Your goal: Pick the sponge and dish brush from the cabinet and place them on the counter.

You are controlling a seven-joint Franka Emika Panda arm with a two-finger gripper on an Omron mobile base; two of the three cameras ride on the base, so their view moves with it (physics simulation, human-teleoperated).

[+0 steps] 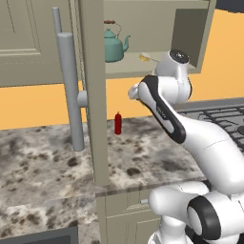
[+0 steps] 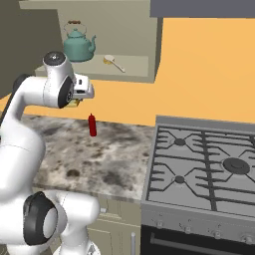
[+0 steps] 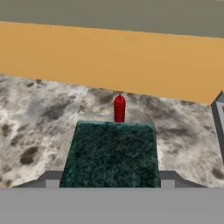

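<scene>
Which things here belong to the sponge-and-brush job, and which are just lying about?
Job: sponge, held between the gripper fingers above the counter; dish brush on the cabinet shelf.

Lying about: teal kettle on the same shelf; red bottle standing on the counter; stove.

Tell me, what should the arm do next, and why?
Probably lower the sponge toward the counter and let go. The gripper holds it above the stone, short of the red bottle, while the dish brush waits in the cabinet.
</scene>
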